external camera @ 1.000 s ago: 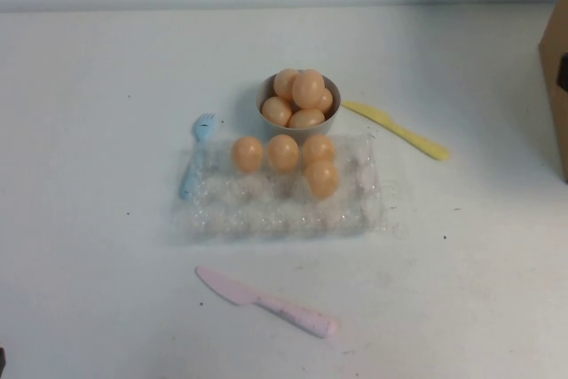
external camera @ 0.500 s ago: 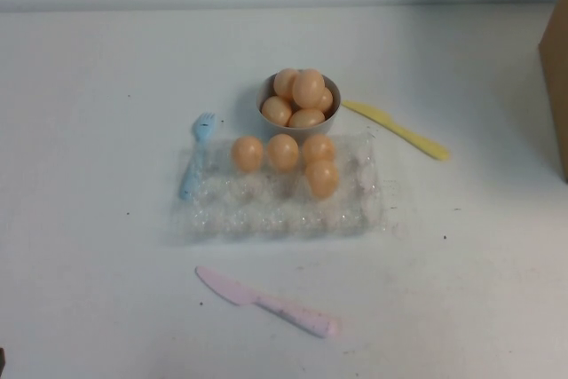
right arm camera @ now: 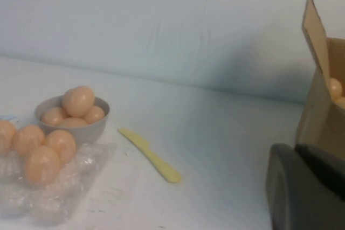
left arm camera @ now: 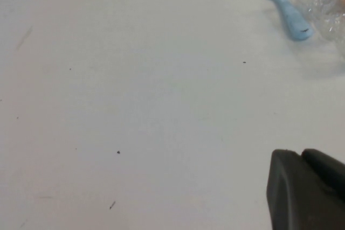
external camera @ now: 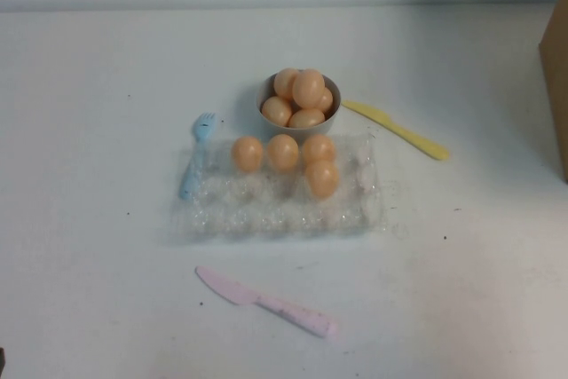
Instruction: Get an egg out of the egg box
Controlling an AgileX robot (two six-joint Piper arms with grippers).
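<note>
I have 4 eggs in the egg box [external camera: 275, 197] mid-tabletop; my target egg [external camera: 322, 178] sits 1 row nearer me than the other 3, just short of the grey bowl [external camera: 264, 95] heaped with 5 more. My right gripper [right arm camera: 307, 192] hangs closed off the right edge near the cardboard box [right arm camera: 323, 100]; the left gripper [left arm camera: 307, 189] is low over bare tabletop, fingers closed. A closed approach would knock the egg or drag the flimsy tray into the blue fork [external camera: 197, 155].
</note>
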